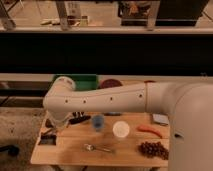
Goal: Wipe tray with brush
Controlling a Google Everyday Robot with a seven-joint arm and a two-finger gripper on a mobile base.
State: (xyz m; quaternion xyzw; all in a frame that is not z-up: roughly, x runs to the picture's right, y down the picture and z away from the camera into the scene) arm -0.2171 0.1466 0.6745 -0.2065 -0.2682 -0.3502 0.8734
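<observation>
Right, this looked like the get-the-brush step, with no wiping started. The arm [100, 99] swept across the back of the worktop from the right and bent down at the left edge, where the gripper [54, 125] was, just left of the brush [80, 120]. I couldn't tell whether it was spread or closed, and I couldn't tell if it touched the handle. The brush was near the left edge, handle running roughly left-right, and I couldn't tell whether it was lifted. The tray [75, 78] sat at the back-left corner, mostly hidden behind the arm, only its far rim showing. A black block [46, 140] was carried along with the gripper, just below it. A blue cup [98, 122] stood right beside the brush's right end, a metal utensil [98, 148] lay toward the front edge, and the purple bowl [111, 83] was at the back, right of the tray. Next move, as I judged it: once the grip on the handle was sure, carry the brush back to the tray head-down. Main risk was knocking the cup.
</observation>
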